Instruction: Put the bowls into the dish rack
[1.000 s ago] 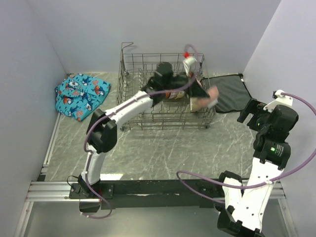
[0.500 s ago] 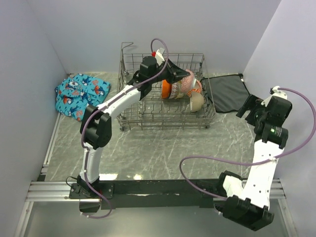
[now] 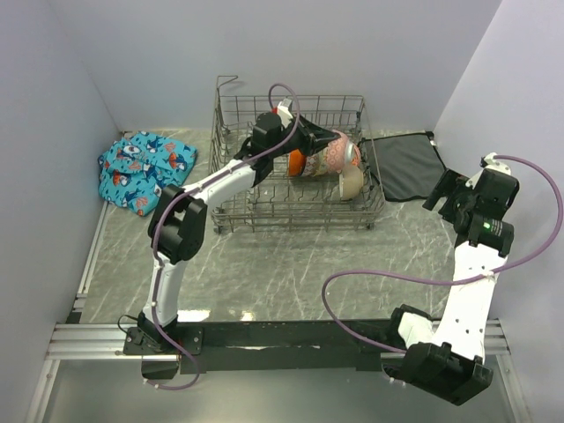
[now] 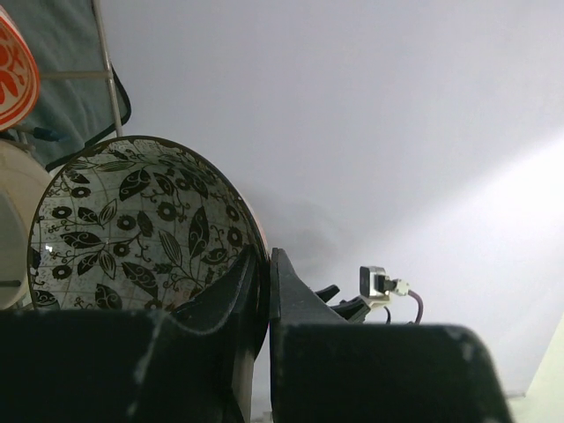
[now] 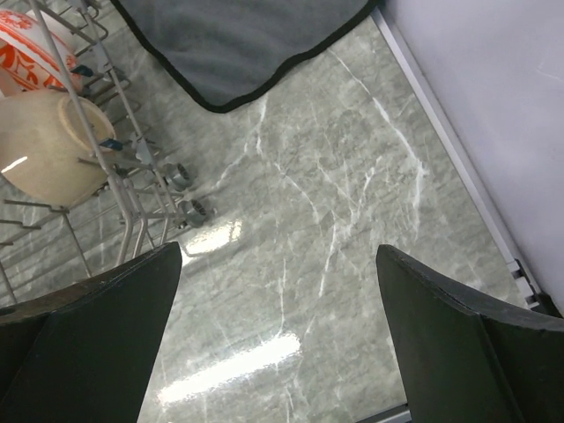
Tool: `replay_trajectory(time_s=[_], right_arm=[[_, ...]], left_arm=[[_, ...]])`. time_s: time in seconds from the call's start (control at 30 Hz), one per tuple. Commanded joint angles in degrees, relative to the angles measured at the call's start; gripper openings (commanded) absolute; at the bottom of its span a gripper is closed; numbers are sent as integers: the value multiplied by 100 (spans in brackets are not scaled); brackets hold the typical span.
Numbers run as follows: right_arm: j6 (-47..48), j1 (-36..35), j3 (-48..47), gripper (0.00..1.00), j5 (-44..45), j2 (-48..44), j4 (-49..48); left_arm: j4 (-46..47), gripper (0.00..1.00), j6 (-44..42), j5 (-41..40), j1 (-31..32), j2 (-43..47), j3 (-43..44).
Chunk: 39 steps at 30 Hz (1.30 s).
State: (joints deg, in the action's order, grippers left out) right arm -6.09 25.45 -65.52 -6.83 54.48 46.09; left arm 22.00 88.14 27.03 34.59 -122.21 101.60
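Pinching the black-and-white bowl (image 4: 132, 220) by its rim, our left hand (image 4: 264, 269) hangs over the dish rack (image 3: 231, 119), where an orange bowl (image 3: 297, 161) and a cream bowl (image 3: 352, 182) already stand; we judge only its release remains; our right hand (image 5: 278, 273) gapes wide, empty

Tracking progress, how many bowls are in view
5: orange bowl, bowl with a patterned outside, red-patterned bowl, cream bowl in the rack; black-and-white bowl in the left gripper. Others may be hidden.
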Motion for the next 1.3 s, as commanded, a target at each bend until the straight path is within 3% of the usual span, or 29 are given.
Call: replay_trajectory(time_s=[0.0, 0.7, 1.27], right_arm=[[116, 48, 56, 100, 138, -34, -56], [116, 109, 355, 100, 138, -166, -30], [99, 135, 355, 100, 121, -87, -73]], left_arm=[[516, 1, 379, -224, -13, 48, 123], [797, 1, 485, -558, -57, 93, -1160], [112, 1, 257, -690, -58, -285, -1195]])
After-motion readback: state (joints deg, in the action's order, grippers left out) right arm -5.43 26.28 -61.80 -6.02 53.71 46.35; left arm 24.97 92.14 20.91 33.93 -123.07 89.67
